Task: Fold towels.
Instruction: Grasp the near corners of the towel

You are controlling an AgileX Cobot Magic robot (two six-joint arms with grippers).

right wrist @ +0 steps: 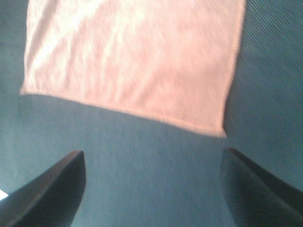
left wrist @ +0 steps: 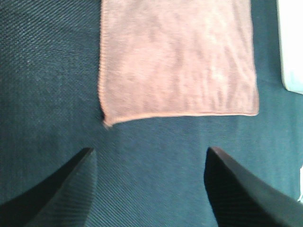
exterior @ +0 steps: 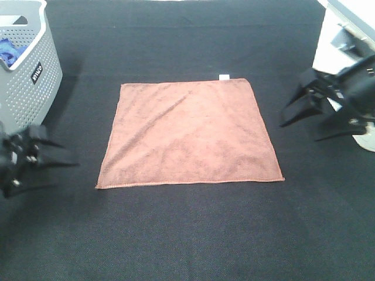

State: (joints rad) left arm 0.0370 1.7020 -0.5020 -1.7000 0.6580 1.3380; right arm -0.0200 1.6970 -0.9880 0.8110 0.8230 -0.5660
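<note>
Black woven table covering (exterior: 187, 234), with the reddish-brown towel (exterior: 190, 134) laid flat and unfolded at its centre, apart from both arms, so that every edge can be reached. The left gripper (left wrist: 149, 151) and right gripper (right wrist: 152, 152) are held off to either side, jaws spread wide and empty, presumably poised for a first fold. Only the high view shows the white tag (exterior: 224, 76) at a far corner and the grey basket (exterior: 35, 76). The wrist views each show the nearest hem closer up, the right one blurred.
</note>
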